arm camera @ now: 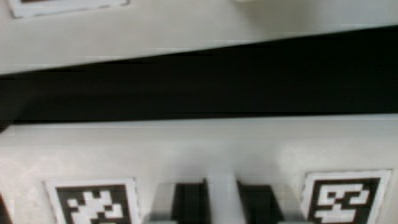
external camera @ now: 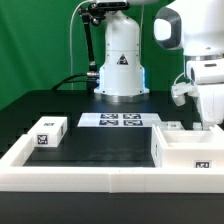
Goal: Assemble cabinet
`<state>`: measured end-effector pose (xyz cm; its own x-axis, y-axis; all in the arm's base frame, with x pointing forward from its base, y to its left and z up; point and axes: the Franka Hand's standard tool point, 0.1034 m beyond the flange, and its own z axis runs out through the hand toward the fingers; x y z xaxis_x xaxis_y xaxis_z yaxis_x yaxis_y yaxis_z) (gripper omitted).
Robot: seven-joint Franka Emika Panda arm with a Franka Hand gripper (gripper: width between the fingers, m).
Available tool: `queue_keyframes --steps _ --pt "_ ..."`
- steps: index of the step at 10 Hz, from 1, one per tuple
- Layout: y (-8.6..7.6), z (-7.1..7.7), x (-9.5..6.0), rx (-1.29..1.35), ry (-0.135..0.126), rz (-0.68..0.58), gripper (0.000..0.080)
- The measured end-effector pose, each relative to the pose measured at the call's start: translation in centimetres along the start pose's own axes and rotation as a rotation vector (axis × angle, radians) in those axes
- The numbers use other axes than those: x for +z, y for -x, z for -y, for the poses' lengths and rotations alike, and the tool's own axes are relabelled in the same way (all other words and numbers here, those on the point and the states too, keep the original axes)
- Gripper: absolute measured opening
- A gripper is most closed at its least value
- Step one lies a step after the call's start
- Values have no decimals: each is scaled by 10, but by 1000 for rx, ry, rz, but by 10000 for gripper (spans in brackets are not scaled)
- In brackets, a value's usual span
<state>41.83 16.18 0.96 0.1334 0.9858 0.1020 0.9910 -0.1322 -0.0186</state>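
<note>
The cabinet point(external camera: 185, 150), a large open white box with a tag on its front, stands at the exterior view's right, against the front rail. My gripper point(external camera: 205, 122) is lowered onto a separate white piece behind it. In the wrist view that piece's white face point(arm camera: 178, 150) fills the lower half, with one tag on each side of the two dark fingers point(arm camera: 187, 203). My gripper point(arm camera: 221, 200) looks shut on a thin white strip of that piece. A smaller white tagged block point(external camera: 47, 132) lies at the exterior view's left.
The marker board point(external camera: 120, 120) lies flat in front of the robot base point(external camera: 120, 65). The long low white border rail point(external camera: 100, 178) runs along the front and up the exterior view's left side. The black table point(external camera: 100, 145) lies between the block and the cabinet.
</note>
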Motion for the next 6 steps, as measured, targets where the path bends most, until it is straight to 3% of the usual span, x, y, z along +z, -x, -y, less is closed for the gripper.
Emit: queue_keyframes --steps 2,4,6 --pt "0 0 -1 0 1 0 70" --pt "9 -5 -21 5 3 28 70" --pt "16 -9 -30 17 8 38 70"
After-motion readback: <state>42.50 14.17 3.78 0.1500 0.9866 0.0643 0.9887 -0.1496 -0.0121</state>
